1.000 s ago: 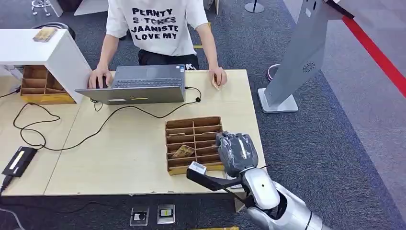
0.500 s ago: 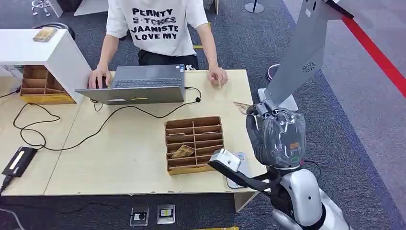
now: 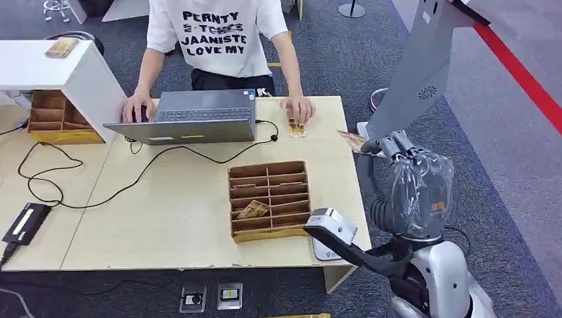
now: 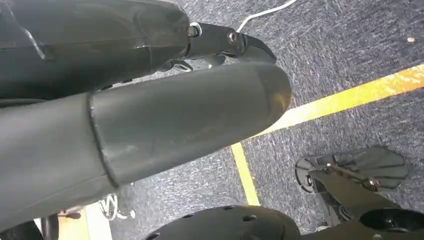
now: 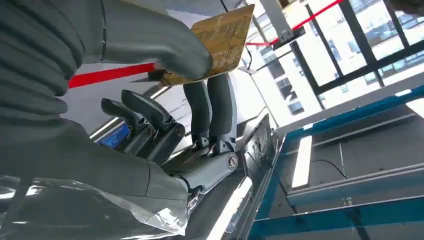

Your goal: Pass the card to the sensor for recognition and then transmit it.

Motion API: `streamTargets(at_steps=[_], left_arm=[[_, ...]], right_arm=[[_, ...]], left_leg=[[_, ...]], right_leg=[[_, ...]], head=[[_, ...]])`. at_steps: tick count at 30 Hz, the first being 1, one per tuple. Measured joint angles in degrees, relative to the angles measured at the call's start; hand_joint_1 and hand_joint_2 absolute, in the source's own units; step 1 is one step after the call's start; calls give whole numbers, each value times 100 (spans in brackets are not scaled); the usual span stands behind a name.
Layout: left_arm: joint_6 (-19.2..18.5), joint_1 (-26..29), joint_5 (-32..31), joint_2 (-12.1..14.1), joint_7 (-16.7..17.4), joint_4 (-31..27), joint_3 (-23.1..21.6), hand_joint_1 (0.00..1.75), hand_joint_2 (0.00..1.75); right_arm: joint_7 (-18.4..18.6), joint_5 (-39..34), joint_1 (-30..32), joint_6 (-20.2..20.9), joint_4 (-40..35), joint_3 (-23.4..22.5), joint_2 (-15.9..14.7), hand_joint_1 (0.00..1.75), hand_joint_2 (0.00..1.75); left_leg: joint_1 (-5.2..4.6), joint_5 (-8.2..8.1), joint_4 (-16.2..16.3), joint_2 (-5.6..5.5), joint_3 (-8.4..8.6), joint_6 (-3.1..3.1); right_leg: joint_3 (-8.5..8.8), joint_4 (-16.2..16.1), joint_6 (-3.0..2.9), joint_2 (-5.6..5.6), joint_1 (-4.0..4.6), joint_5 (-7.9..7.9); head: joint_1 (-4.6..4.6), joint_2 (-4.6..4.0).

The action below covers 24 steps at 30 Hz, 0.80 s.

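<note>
- The right hand [image 3: 397, 149] has gone up and away from the box [image 3: 270, 199] since a moment ago, out past the worktop [image 3: 172, 212] edge, near the grey stand [image 3: 424, 73].
- It pinches the card [image 3: 351, 140] between thumb and fingers [image 5: 210, 107].
- The card sticks out over the worktop corner beyond the box.
- The left hand [image 4: 150, 115] hangs over the floor; it is open, not clenched.
- A person's hand [image 3: 297, 109] has put another card [image 3: 296, 129] down beyond the box.

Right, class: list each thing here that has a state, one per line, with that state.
Card: lifted off the table, pinched in the right hand.
Laptop: open, a person's hand on the mouse beside it.
Divided box: open-topped, one card inside.
Left hand: hanging over the floor.
</note>
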Motion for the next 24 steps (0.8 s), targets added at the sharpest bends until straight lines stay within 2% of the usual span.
streamTargets(at_steps=[7, 14, 19, 24], left_arm=[[-111, -58, -96, 0, 18, 0, -11, 0, 0], [-177, -159, -240, -13, 107, 0, -116, 0, 0], [-214, -288, -358, -48, 206, 0, -184, 0, 0], [-234, -397, -422, -100, 258, 0, -291, 0, 0]], right_arm=[[-52, 33, -5, 107, -31, 0, 33, 175, 175], [-540, -438, -338, 124, 75, 37, 271, 175, 175], [-925, -1058, -941, 26, 648, 138, 630, 175, 175], [-1106, -1571, -1751, -160, 1726, 347, 1167, 175, 175]], left_leg=[[0, 0, 0, -1, 0, 0], [1, 1, -1, -2, -4, 0], [1, 5, -1, -3, -7, -1], [1, 10, -1, -11, -9, 0]], right_leg=[[1, 0, 0, -1, 0, 0], [1, 1, 0, -2, 1, 0], [4, 3, 0, -7, 1, 1], [3, 4, 0, -13, 1, 2]], head=[[0, 0], [0, 0], [0, 0], [0, 0]])
